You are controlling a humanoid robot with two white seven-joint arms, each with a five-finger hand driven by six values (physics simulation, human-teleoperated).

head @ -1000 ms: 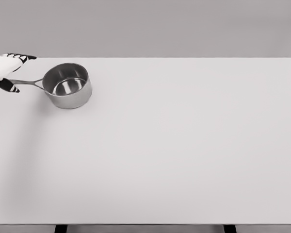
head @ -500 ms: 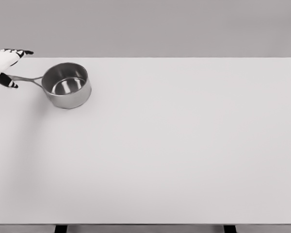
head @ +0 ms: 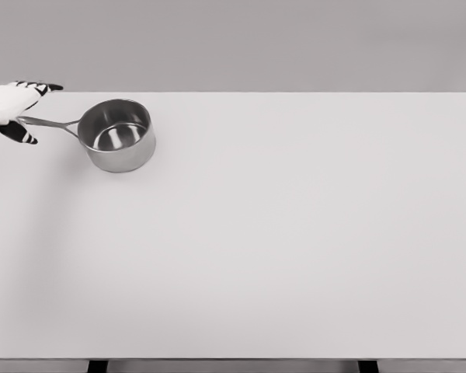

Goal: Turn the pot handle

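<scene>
A steel pot [head: 118,136] stands at the far left of the white table [head: 279,233]. Its thin handle [head: 50,123] points left and slightly away from me. My left hand [head: 14,109] is at the picture's left edge, at the handle's end. The handle tip lies between the black-tipped fingers [head: 46,87] above and the thumb [head: 21,134] below, against the palm. Fingers and thumb stand well apart, not closed around the handle. The pot is empty. My right hand is out of view.
The table's far edge [head: 256,92] runs just behind the pot and the hand. Its left edge lies close to the hand. Nothing else stands on the table.
The pot has slid a little to the right and away, and its handle has swung from pointing left and very slightly away to left and a little more away. The left hand shifted right with it.
</scene>
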